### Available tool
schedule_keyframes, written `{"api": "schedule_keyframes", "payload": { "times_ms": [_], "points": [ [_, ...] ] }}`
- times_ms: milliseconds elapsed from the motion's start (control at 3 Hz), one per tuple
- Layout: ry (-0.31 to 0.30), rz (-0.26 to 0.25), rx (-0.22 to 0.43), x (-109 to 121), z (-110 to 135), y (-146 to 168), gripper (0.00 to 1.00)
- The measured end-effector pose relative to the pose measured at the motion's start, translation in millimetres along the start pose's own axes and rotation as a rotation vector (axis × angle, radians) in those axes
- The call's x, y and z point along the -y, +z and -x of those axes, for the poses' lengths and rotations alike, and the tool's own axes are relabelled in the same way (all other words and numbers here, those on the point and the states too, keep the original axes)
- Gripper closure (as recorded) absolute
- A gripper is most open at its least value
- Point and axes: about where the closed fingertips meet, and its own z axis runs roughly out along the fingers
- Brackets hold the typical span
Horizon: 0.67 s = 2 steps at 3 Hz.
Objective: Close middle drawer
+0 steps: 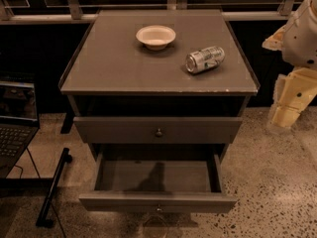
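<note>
The middle drawer (157,201) is pulled far out toward the camera. It is a wide shallow tray with a low flat front and a small round knob (158,208), and its inside (158,175) holds nothing but a shadow. Above it, the taller-fronted drawer (158,129) with a like knob stands slightly out from the cabinet. The lowest drawer is mostly hidden under the open tray. My gripper (290,105) hangs at the far right of the camera view, beside the cabinet's right edge and apart from every drawer.
On the cabinet top (114,63) sit a white bowl (156,36) and a tipped silver can (204,59). A laptop (15,118) stands at the left, with a black stand leg (53,187) on the speckled floor. A railing runs along the back.
</note>
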Motion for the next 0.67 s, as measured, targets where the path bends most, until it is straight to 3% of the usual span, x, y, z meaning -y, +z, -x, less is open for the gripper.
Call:
{"api": "schedule_keyframes", "payload": {
  "times_ms": [667],
  "points": [
    [0.03,-0.024,0.033,4.2,-7.4,9.5,0.0]
  ]
}}
